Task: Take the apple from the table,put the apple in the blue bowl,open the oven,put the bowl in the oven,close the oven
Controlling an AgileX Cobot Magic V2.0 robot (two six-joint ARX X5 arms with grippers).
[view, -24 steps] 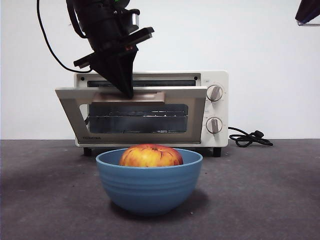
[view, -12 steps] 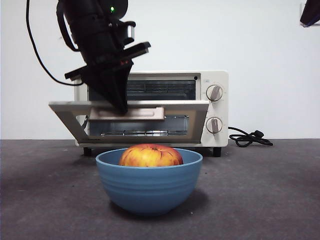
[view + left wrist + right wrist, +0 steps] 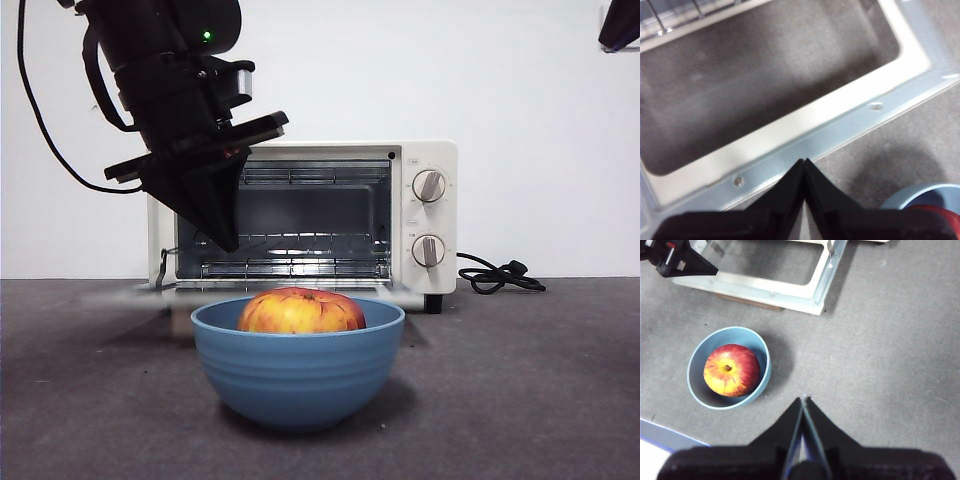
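Note:
The red and yellow apple (image 3: 300,312) lies in the blue bowl (image 3: 298,372) on the dark grey table (image 3: 520,400), in front of the cream oven (image 3: 425,160). The oven door (image 3: 130,295) lies flat and wide open, blurred, showing the wire rack inside. My left gripper (image 3: 226,243) is shut and empty, hanging just above the door's front edge (image 3: 850,127). The bowl's rim (image 3: 920,195) shows beside it. My right gripper (image 3: 804,399) is shut, high above the table beside the bowl (image 3: 764,371) and apple (image 3: 731,370).
A black cord (image 3: 495,277) lies coiled on the table right of the oven. The open door (image 3: 805,292) reaches out close to the bowl. The left gripper (image 3: 682,264) shows over the door's corner. The right arm is a dark tip (image 3: 620,25) at the top corner.
The oven door has swung from partly open down to flat. My left gripper moved down and leftward with it and has come off the handle. Bowl and apple stayed put.

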